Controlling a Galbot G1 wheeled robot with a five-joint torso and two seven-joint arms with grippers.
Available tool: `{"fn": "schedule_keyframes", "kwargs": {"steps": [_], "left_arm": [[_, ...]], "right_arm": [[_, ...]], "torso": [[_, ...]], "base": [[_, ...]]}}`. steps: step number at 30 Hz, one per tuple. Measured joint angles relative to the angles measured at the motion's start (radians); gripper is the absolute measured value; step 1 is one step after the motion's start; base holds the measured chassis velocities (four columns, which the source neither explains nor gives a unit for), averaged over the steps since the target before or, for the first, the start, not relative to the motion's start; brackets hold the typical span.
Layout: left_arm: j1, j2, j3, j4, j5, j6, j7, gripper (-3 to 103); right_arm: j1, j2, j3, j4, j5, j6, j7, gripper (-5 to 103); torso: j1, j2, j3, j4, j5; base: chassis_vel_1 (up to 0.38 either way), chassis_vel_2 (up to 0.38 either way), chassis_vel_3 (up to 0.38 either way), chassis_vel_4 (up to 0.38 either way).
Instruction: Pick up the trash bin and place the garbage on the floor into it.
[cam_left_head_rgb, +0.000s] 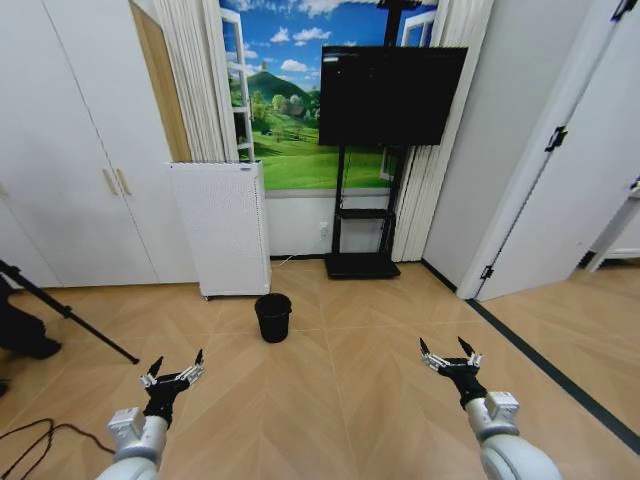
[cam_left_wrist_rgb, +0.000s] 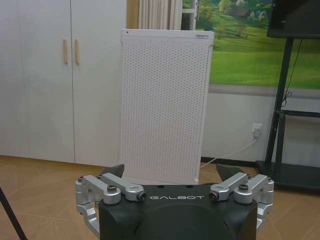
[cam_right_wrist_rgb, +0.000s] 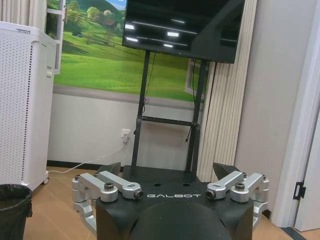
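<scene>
The small black round trash bin (cam_left_head_rgb: 272, 317) stands upright on the wooden floor, just in front of the white appliance. It also shows at the edge of the right wrist view, trash bin (cam_right_wrist_rgb: 12, 211). My left gripper (cam_left_head_rgb: 175, 366) hangs low at the left, open and empty, short of the bin and to its left. My right gripper (cam_left_head_rgb: 448, 350) is held at the right, open and empty, well clear of the bin. Both wrist views show spread fingers, left gripper (cam_left_wrist_rgb: 172, 172) and right gripper (cam_right_wrist_rgb: 168, 169). The garbage is out of view.
A tall white perforated appliance (cam_left_head_rgb: 220, 228) stands against the wall behind the bin. A TV on a black stand (cam_left_head_rgb: 372, 200) is at the back centre. A black tripod leg (cam_left_head_rgb: 72, 315) and a cable (cam_left_head_rgb: 30, 440) lie at the left. Open floor lies between the grippers.
</scene>
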Motion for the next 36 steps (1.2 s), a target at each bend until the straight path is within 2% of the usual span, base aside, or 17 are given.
{"fn": "schedule_keyframes", "kwargs": {"steps": [8, 11, 14, 15, 17, 20, 24, 30, 36], "left_arm": [[0.0, 0.0, 0.0, 0.0, 0.0, 0.0, 0.0, 100], [0.0, 0.0, 0.0, 0.0, 0.0, 0.0, 0.0, 100], [0.0, 0.0, 0.0, 0.0, 0.0, 0.0, 0.0, 100], [0.0, 0.0, 0.0, 0.0, 0.0, 0.0, 0.0, 100], [0.0, 0.0, 0.0, 0.0, 0.0, 0.0, 0.0, 100], [0.0, 0.0, 0.0, 0.0, 0.0, 0.0, 0.0, 100], [0.0, 0.0, 0.0, 0.0, 0.0, 0.0, 0.0, 100], [0.0, 0.0, 0.0, 0.0, 0.0, 0.0, 0.0, 100], [0.0, 0.0, 0.0, 0.0, 0.0, 0.0, 0.0, 100]], "right_arm": [[0.0, 0.0, 0.0, 0.0, 0.0, 0.0, 0.0, 100], [0.0, 0.0, 0.0, 0.0, 0.0, 0.0, 0.0, 100], [0.0, 0.0, 0.0, 0.0, 0.0, 0.0, 0.0, 100], [0.0, 0.0, 0.0, 0.0, 0.0, 0.0, 0.0, 100], [0.0, 0.0, 0.0, 0.0, 0.0, 0.0, 0.0, 100], [0.0, 0.0, 0.0, 0.0, 0.0, 0.0, 0.0, 100], [0.0, 0.0, 0.0, 0.0, 0.0, 0.0, 0.0, 100], [0.0, 0.0, 0.0, 0.0, 0.0, 0.0, 0.0, 100], [0.0, 0.0, 0.0, 0.0, 0.0, 0.0, 0.0, 100]], "torso": [[0.0, 0.0, 0.0, -0.0003, 0.0001], [0.0, 0.0, 0.0, -0.0002, 0.0009], [0.0, 0.0, 0.0, -0.0003, 0.0], [0.0, 0.0, 0.0, -0.0003, 0.001], [-0.001, 0.0, 0.0, -0.0001, -0.0001], [-0.001, 0.0, -0.001, 0.0002, 0.0001], [-0.001, 0.0, 0.0, -0.0006, 0.0003], [0.0, -0.001, 0.0, 0.0004, 0.0003], [0.0, 0.0, 0.0, -0.0001, 0.0002]], "base": [[-0.01, -0.147, -0.004, 0.137], [0.089, -0.225, -0.094, 0.235], [0.13, -0.233, -0.157, 0.239], [0.198, -0.224, -0.174, 0.235], [0.17, -0.214, -0.187, 0.235], [0.137, -0.122, -0.128, 0.148], [0.004, -0.011, -0.026, 0.028], [-0.042, 0.048, 0.06, -0.03], [0.033, -0.019, -0.04, 0.023]]}}
